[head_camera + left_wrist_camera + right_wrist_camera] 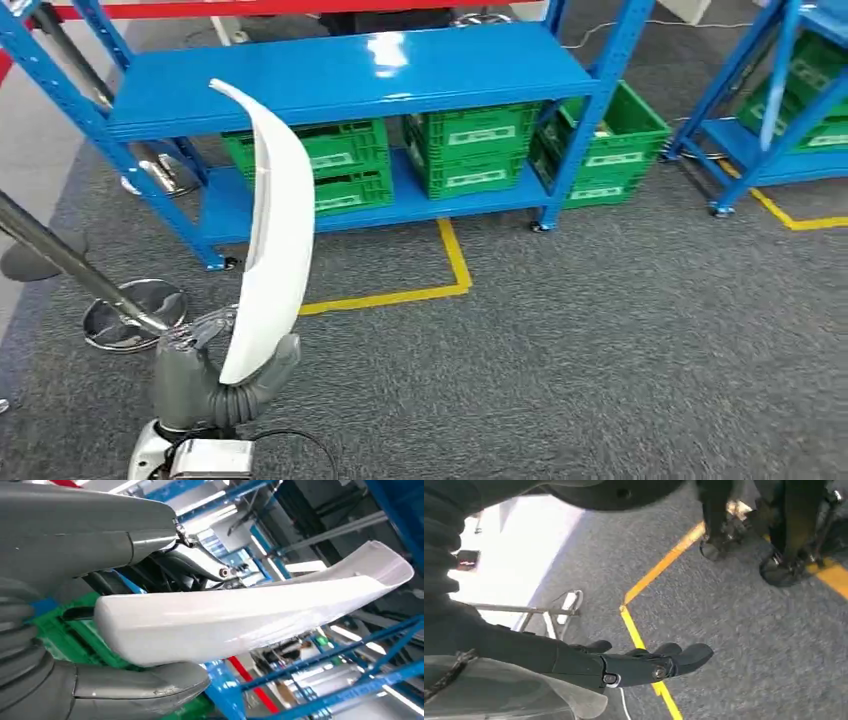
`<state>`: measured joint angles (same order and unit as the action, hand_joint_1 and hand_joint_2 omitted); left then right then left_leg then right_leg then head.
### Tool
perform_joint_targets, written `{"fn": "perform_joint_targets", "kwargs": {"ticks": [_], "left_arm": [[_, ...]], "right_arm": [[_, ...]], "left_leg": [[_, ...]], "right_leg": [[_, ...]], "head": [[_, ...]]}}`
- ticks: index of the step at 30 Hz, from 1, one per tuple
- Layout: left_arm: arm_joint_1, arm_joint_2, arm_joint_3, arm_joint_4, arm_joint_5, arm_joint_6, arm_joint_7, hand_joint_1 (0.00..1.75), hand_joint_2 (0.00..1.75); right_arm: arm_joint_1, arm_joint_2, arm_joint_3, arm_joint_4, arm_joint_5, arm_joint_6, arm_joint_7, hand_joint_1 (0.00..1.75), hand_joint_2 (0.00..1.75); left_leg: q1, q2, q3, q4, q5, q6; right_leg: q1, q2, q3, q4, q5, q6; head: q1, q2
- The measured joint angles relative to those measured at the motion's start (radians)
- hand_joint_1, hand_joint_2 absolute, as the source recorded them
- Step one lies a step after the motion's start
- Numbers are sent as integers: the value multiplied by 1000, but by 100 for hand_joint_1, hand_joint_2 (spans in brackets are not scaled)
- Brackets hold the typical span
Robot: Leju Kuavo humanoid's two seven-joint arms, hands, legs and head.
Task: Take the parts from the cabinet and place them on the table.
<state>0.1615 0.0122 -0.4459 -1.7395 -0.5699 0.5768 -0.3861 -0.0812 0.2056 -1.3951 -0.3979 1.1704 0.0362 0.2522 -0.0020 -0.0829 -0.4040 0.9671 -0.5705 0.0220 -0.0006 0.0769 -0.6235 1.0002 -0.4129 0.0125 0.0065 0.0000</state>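
Note:
A long, curved white plastic part (272, 235) stands upright in my left hand (225, 385), which grips its lower end at the bottom left of the head view. In the left wrist view the same white part (250, 617) runs between the grey thumb (145, 685) and the upper fingers (200, 567). My right hand (644, 665) hangs over the grey carpet with its dark fingers stretched out and nothing in them. The blue cabinet (340, 75) stands ahead, its upper shelf bare.
Green crates (470, 150) sit on the cabinet's lower shelf, and another green crate (610, 145) stands beside its right leg. A second blue rack (790, 120) is at the far right. Yellow tape (455, 265) marks the carpet. A chrome stand base (130, 315) lies left.

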Motion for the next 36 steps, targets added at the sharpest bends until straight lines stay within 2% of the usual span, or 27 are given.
{"fn": "perform_joint_targets", "kwargs": {"ticks": [3,4,5,7,8,9,11,12,13,14,15,16,18,19,20,21,23,24,25,27,28,29,30,33,34,35,36], "left_arm": [[-3,-2,1,4,8,-5,-4,175,175],[-7,-4,2,6,10,-7,-5,175,175],[-7,-7,2,8,12,-8,-6,175,175],[-5,-7,3,11,13,-9,-6,175,175],[-5,-7,4,12,13,-9,-6,175,175],[-5,-7,4,15,13,-10,-6,175,175],[-5,-8,4,19,16,-13,-10,175,175],[-5,-8,5,19,19,-14,-13,175,175],[-5,-8,5,19,22,-16,-16,175,175],[-5,-8,6,19,26,-16,-20,175,175],[-6,-7,8,19,27,-16,-23,175,175],[-6,-8,10,20,30,-16,-26,175,175],[-8,-8,10,20,37,-19,-32,175,175],[-8,-8,10,20,43,-23,-33,175,175],[-6,-8,12,20,63,-37,-38,175,175],[-4,-8,16,20,85,-52,-43,175,175],[-2,-6,21,20,105,-69,-48,175,175],[-2,-6,24,20,109,-75,-51,175,175],[-2,-6,27,20,110,-76,-52,175,175],[-3,-6,31,20,114,-80,-54,175,175],[-3,-6,33,20,122,-85,-54,175,175],[-3,-6,38,20,129,-90,-56,175,175],[2,-6,42,20,132,-94,-56,175,175],[-4,-7,60,17,155,-108,-57,175,175],[-7,-11,66,15,161,-113,-58,175,175],[-11,-14,73,13,169,-121,-59,175,175],[-8,-17,81,10,175,-125,-60,175,175]], "right_arm": [[8,-1,0,0,4,0,-2,0,175],[12,-1,0,0,5,0,-4,0,175],[12,-1,0,0,5,0,-4,0,175],[9,-1,0,0,5,2,14,0,175],[7,-1,0,0,5,3,19,0,175],[7,-1,0,0,6,3,19,0,175],[9,-1,0,0,6,2,20,0,175],[10,-1,0,0,8,2,20,0,175],[9,-1,0,0,8,2,20,0,175],[3,-1,0,0,9,2,20,0,175],[-2,-1,0,0,10,1,21,0,175],[-3,-1,0,0,10,1,21,0,175],[3,-1,0,0,13,3,13,0,175],[8,-1,0,0,14,3,14,0,175],[9,-1,0,0,16,2,14,0,175],[8,-1,0,0,19,2,18,0,175],[8,-1,0,0,21,-1,18,0,175],[9,-1,0,0,22,-2,18,0,175],[11,-1,0,0,22,-3,18,0,175],[12,-1,0,0,23,-4,19,0,175],[12,-1,0,0,23,-5,19,0,175],[12,1,0,2,24,-6,19,0,175],[6,4,0,6,25,-6,18,0,175],[10,0,0,5,29,-14,14,0,175],[12,-1,0,5,30,-16,14,0,175],[13,-2,0,5,31,-21,16,0,175],[11,-2,0,4,33,-25,18,0,175]], "left_leg": [[2,31,-27,-6,26,9],[6,51,-38,-9,38,16],[5,59,-53,-9,50,25],[3,87,-81,-8,72,25],[3,103,-97,-6,83,24],[3,117,-113,-5,93,22],[3,144,-143,2,111,14],[4,157,-156,6,117,10],[4,165,-165,11,121,5],[-1,174,-168,21,123,-2],[-1,185,-171,31,126,-9],[-1,196,-170,33,134,-16],[6,214,-170,32,141,-27],[12,193,-174,40,129,-37],[14,140,-182,69,85,-44],[14,109,-201,134,27,-45],[13,93,-248,289,-57,-45],[12,92,-258,337,-70,-42],[10,92,-247,336,-54,-36],[3,82,-176,216,34,-17],[-2,58,-134,130,79,-3],[-4,3,-110,84,81,21],[-1,-14,-112,73,92,19],[-9,15,-118,59,100,16],[5,32,-101,19,98,18],[7,43,-94,-2,88,13],[9,54,-98,-7,91,16]], "right_leg": [[-1,31,-22,-13,36,20],[-4,-4,-29,1,2,18],[-3,-40,-46,43,-63,22],[-10,-67,-82,183,-178,36],[-14,-70,-95,260,-202,44],[-18,-70,-97,310,-185,49],[-24,-77,-49,297,-89,56],[-28,-88,7,234,-57,59],[-29,-109,66,160,-57,60],[-28,-157,173,34,-115,61],[-18,-157,212,-45,-149,46],[-18,-150,193,-48,-156,29],[-14,-133,184,-44,-151,11],[-17,-126,179,-47,-141,-3],[-16,-119,172,-46,-133,-11],[-15,-110,163,-46,-125,-19],[-8,-89,147,-44,-111,-26],[-3,-76,146,-41,-105,-27],[1,-61,138,-37,-100,-29],[10,-33,131,-30,-97,-30],[12,-20,132,-26,-97,-30],[4,-10,110,-24,-97,-30],[10,2,111,-15,-94,-24],[-6,37,91,-17,-74,-2],[2,38,85,-12,-81,-1],[3,-15,61,7,-99,4],[1,-48,34,59,-133,11]], "head": [[0,0],[0,0],[9,0],[10,0],[10,0],[10,0],[10,0],[10,0],[10,0],[13,0],[9,0],[7,0],[8,0],[9,0],[4,0],[3,0],[2,0],[2,0],[2,0],[1,0],[1,0],[5,0],[15,0],[7,0],[5,0],[9,0],[15,0]]}}
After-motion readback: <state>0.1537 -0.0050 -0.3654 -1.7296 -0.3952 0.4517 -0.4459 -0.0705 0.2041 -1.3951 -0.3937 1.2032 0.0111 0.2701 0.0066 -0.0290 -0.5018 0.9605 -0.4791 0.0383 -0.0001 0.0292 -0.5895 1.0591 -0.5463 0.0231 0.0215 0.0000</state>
